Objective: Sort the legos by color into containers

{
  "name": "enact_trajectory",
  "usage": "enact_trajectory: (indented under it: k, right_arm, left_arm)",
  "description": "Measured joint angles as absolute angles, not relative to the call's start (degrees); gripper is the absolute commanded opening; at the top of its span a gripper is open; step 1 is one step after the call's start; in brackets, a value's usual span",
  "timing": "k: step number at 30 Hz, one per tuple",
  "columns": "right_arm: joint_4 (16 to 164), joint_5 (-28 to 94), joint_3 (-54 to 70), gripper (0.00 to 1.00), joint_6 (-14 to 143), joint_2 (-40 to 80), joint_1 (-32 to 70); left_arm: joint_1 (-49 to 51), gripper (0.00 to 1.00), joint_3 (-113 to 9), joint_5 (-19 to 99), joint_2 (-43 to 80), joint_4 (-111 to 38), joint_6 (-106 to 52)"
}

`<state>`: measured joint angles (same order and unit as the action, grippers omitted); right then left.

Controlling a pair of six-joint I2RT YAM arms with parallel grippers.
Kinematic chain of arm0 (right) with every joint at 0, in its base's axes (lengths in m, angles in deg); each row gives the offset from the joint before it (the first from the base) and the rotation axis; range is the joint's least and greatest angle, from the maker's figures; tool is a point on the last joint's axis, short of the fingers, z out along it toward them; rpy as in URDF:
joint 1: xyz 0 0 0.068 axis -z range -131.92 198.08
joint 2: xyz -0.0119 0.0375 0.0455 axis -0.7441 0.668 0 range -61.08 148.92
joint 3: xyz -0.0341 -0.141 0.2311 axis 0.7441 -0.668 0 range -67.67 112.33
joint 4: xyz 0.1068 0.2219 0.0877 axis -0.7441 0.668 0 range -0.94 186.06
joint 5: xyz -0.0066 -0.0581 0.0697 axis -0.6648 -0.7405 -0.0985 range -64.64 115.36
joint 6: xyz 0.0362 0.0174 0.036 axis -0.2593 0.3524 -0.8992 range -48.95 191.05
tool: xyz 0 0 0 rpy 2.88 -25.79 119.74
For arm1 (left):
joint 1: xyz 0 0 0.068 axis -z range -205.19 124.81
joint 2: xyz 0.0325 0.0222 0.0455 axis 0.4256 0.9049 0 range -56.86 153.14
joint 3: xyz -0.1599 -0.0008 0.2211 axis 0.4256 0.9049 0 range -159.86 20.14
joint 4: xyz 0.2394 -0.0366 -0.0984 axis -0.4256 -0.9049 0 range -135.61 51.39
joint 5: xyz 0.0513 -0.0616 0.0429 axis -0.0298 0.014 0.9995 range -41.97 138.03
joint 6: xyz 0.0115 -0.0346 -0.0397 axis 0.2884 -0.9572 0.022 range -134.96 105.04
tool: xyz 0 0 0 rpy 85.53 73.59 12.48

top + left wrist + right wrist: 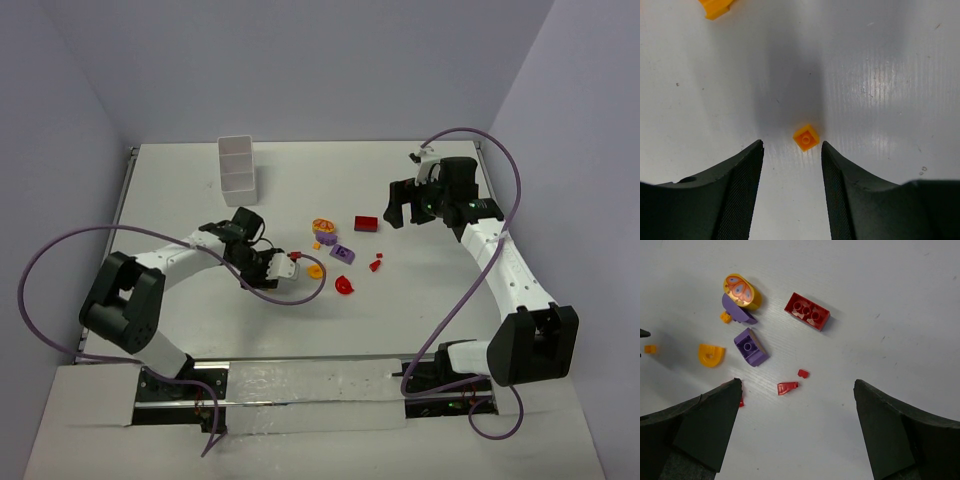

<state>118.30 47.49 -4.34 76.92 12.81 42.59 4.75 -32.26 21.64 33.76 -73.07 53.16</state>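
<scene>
1 orange lego (806, 137) at left jaws' tips, white tray (237, 163) only overhead

The tiny square plastic brick (806, 137) is orange, as is the curved arch piece (711, 355). The rectangular studded brick (807, 311) is red and the sloped brick (751, 346) purple. The round yellow disc (741, 291) bears a blue, pink and orange print. The divided plastic tray (237, 163) and the surface (330, 190) are white. The left pincer (791, 155) is black with a fine cross-hatch.

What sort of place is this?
Probably a robot lab test cell: a white table boxed in by plain walls, left arm and right arm bolted at its near edge, legos and a tray.
</scene>
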Motion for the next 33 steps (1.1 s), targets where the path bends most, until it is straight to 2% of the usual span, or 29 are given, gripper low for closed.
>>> enact_trajectory:
  k: [6, 21, 26, 33]
  right_arm:
    - [118.32, 47.45, -4.34, 1.0, 76.94, 12.81, 42.59]
    - [118.32, 47.43, -4.36, 1.0, 76.96, 12.81, 42.59]
    - [118.3, 47.41, -4.36, 1.0, 77.06, 12.81, 42.59]
    - [118.3, 47.38, -4.36, 1.0, 77.13, 12.81, 42.59]
  left_arm:
    - [5.13, 0.55, -31.84, 21.94, 35.54, -72.85, 53.46]
    - [5.52, 0.37, -30.8, 22.09, 36.36, -71.03, 52.69]
    - [5.82, 0.19, -30.8, 22.1, 36.5, -70.3, 51.8]
    - [5.47, 0.01, -31.86, 22.83, 36.33, -71.42, 48.08]
